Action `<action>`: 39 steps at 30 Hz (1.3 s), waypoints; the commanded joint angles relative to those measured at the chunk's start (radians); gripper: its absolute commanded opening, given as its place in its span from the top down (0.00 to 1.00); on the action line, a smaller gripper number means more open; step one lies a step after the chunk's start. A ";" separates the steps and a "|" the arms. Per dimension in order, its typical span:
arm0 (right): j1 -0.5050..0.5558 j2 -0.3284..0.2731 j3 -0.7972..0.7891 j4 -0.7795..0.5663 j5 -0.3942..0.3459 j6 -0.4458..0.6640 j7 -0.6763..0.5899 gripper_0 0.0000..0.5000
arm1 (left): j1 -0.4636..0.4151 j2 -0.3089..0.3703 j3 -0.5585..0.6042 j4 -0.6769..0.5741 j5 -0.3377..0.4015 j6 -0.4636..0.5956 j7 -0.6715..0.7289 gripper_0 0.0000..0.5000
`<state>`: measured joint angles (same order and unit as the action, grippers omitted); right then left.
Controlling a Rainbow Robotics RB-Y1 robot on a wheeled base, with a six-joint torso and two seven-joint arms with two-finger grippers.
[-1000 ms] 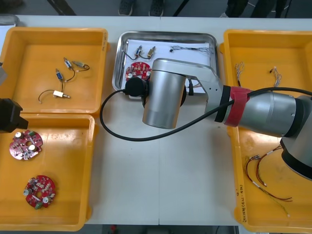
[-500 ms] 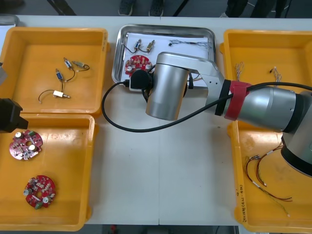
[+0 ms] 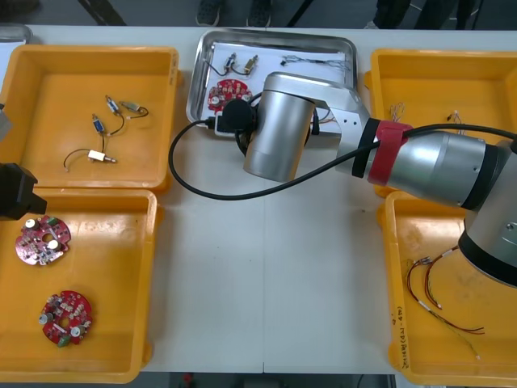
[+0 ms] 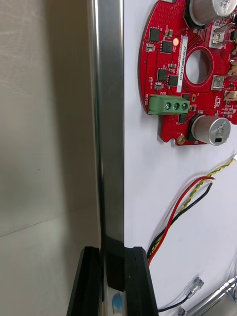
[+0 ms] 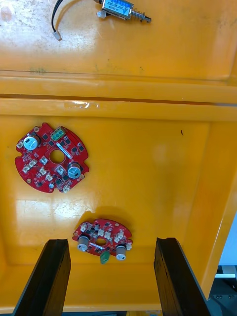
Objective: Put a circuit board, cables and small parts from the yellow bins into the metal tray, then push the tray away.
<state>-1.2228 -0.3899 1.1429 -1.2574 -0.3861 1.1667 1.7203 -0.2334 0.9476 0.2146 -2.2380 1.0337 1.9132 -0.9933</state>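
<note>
The right gripper (image 4: 112, 259) pinches the near rim of the metal tray (image 3: 275, 35) at the top middle of the front view, so the push should go up the frame; the left gripper (image 5: 112, 242) hangs spread wide at the left edge.

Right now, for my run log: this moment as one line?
right claw: shut on rim of shiny metal tray | tray holds: round red circuit board, red and yellow cable | left claw: open over yellow bin
</note>
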 commanded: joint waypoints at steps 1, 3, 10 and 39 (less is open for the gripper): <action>-0.064 0.026 -0.034 0.027 -0.007 -0.039 0.051 1.00 | 0.022 0.043 0.032 -0.015 -0.003 0.007 -0.079 0.00; -0.064 0.025 -0.034 0.036 -0.007 -0.052 0.056 1.00 | 0.022 0.043 0.032 -0.015 -0.003 0.007 -0.079 0.00; -0.064 0.025 -0.035 0.052 0.001 -0.081 0.061 0.88 | 0.022 0.043 0.032 -0.015 -0.003 0.007 -0.079 0.00; 0.103 0.025 -0.374 -0.317 -0.062 0.384 0.015 0.00 | 0.022 0.043 0.032 -0.015 -0.003 0.007 -0.079 0.00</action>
<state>-1.1557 -0.3797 0.8606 -1.4906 -0.4414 1.4885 1.7559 -0.2334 0.9476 0.2146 -2.2380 1.0336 1.9133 -0.9933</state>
